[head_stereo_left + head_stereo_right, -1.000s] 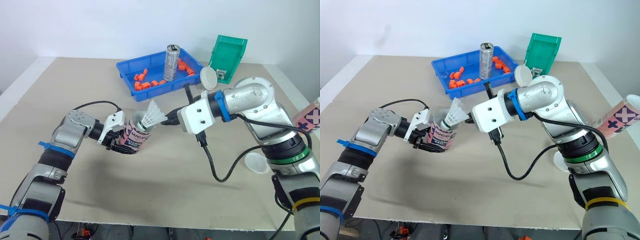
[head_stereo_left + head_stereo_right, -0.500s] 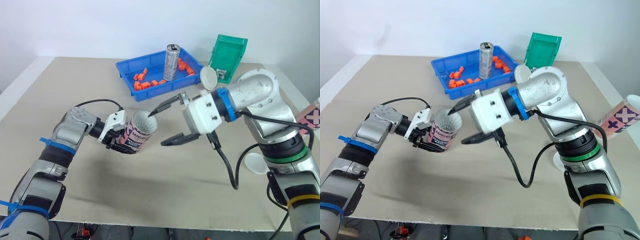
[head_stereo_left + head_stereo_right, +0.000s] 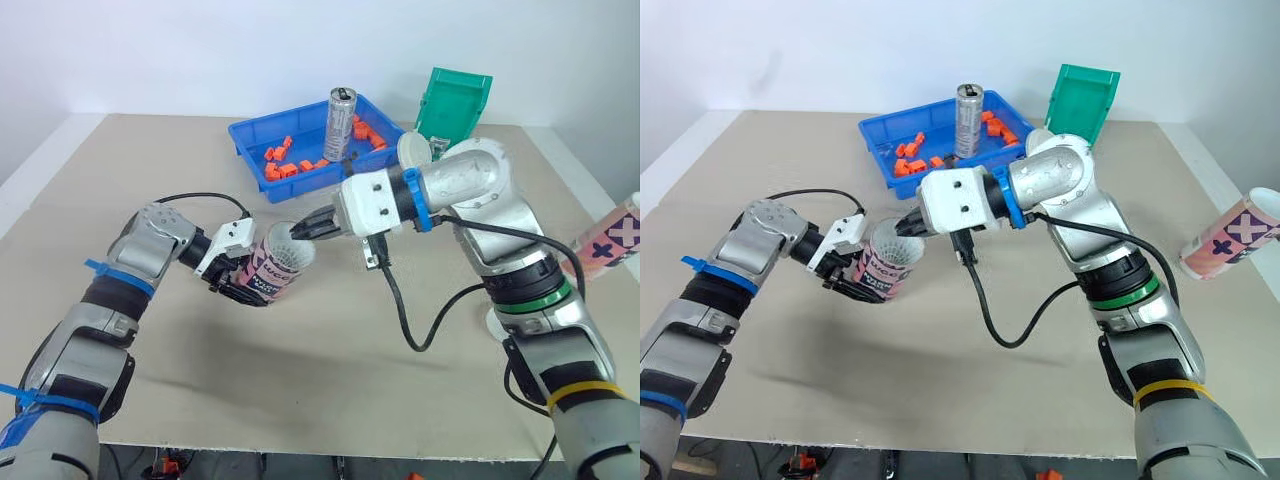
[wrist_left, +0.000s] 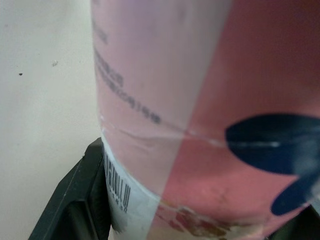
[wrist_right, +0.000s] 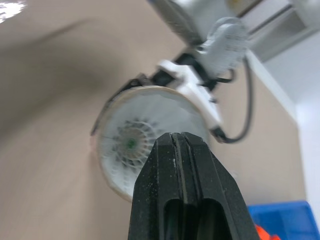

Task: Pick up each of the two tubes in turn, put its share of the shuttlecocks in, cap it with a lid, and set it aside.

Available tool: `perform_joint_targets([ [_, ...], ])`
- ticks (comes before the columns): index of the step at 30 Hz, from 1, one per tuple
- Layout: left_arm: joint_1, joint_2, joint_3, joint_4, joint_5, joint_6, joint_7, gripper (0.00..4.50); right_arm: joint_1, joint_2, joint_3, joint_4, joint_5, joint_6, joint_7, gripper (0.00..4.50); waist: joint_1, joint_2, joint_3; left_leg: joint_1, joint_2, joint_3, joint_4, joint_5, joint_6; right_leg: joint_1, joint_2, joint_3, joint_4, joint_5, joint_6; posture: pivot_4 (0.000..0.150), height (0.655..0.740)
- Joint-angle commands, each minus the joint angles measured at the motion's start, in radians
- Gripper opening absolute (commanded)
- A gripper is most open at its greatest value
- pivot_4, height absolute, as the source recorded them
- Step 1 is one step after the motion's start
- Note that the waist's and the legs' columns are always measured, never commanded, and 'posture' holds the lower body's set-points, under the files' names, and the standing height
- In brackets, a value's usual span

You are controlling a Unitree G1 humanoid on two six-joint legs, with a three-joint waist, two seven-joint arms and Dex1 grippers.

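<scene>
**Tube (image 3: 275, 268) has a shuttlecock inside; right end effector clenched at its mouth**

Nearest the robot, in front of the blue tray (image 3: 245, 160) and lifted off the table (image 3: 120, 180), the tube is tilted, its open mouth turned toward the tray. The left end effector (image 3: 243, 284) is grasping it around the lower body, and the wrist view shows a black finger (image 4: 75, 200) pressed against the label.

A second ago the shuttlecock (image 5: 131, 142) stood half out of the mouth, pinched by the right end effector (image 3: 300, 231). Half a second ago those fingers spread wide and it dropped in. Now they are clenched together with nothing between them, their tips at the rim. The white feathers sit wholly inside the tube.

I judge this shuttlecock loaded, and the closed tips look placed to nudge it deeper. How many the tube holds cannot be told. It has no cap yet.

Further off, a white lid (image 3: 413, 150) lies just beside the tray's right corner. A can (image 3: 339, 125) stands in the tray among orange pieces, and the green bin (image 3: 455, 105) stands right of the tray. The second tube (image 3: 1230, 235) lies well to the tray's right, at the table's edge.
</scene>
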Motion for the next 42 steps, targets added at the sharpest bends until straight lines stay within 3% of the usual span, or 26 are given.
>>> perform_joint_targets([
  [1, -0.029, 0.019, -0.009, 0.023, 0.013, -0.015, 0.001, 2.9, -0.041, -0.005, 0.038, 0.006, -0.041, -0.065, 0.051, 0.1, 0.0, 0.0, 0.0, 0.0, 0.0, 0.0, 0.0, 0.0, 0.0, 0.0, 0.0, 0.0, 0.0, 0.0, 0.0, 0.15, 0.74],
  [16, -0.017, 0.0, 0.015, 0.009, 0.007, 0.007, 0.003, 2.9, -0.188, 0.167, 0.249, 0.363, -0.309, -0.367, 0.055, 0.1, -0.001, 0.0, 0.0, 0.001, 0.001, 0.001, 0.0, 0.001, 0.0, 0.0, 0.0, 0.0, 0.001, 0.001, 0.0, 0.15, 0.74],
  [21, -0.007, -0.002, 0.021, -0.009, 0.005, 0.019, 0.007, 2.9, -0.214, 0.223, 0.254, 0.433, -0.347, -0.401, 0.024, 0.1, -0.003, 0.0, 0.0, 0.003, 0.001, 0.0, 0.0, 0.001, 0.0, 0.002, 0.001, -0.001, 0.002, 0.001, -0.001, 0.15, 0.74],
  [31, 0.021, -0.01, 0.038, -0.04, -0.007, 0.032, 0.021, 2.9, -0.221, 0.147, 0.041, 0.284, -0.003, -0.166, 0.22, 0.1, -0.002, 0.0, 0.0, 0.0, 0.0, -0.002, 0.0, 0.002, -0.002, 0.001, 0.0, -0.001, 0.003, 0.003, -0.005, 0.15, 0.74],
  [37, 0.022, -0.024, 0.062, -0.055, -0.032, 0.043, 0.032, 2.9, -0.156, -0.027, 0.025, 0.167, 0.097, -0.093, 0.234, 0.1, 0.004, 0.0, 0.0, -0.003, -0.001, -0.009, 0.0, 0.002, -0.002, 0.001, 0.0, -0.007, 0.001, 0.001, -0.007, 0.15, 0.74],
  [42, 0.022, -0.03, 0.064, -0.045, -0.034, 0.038, 0.03, 2.9, -0.121, -0.051, 0.042, 0.104, 0.088, -0.06, 0.229, 0.1, -0.003, 0.001, 0.001, -0.002, 0.0, -0.01, -0.001, 0.002, -0.002, 0.0, 0.0, -0.008, 0.001, -0.001, -0.003, 0.15, 0.74],
])
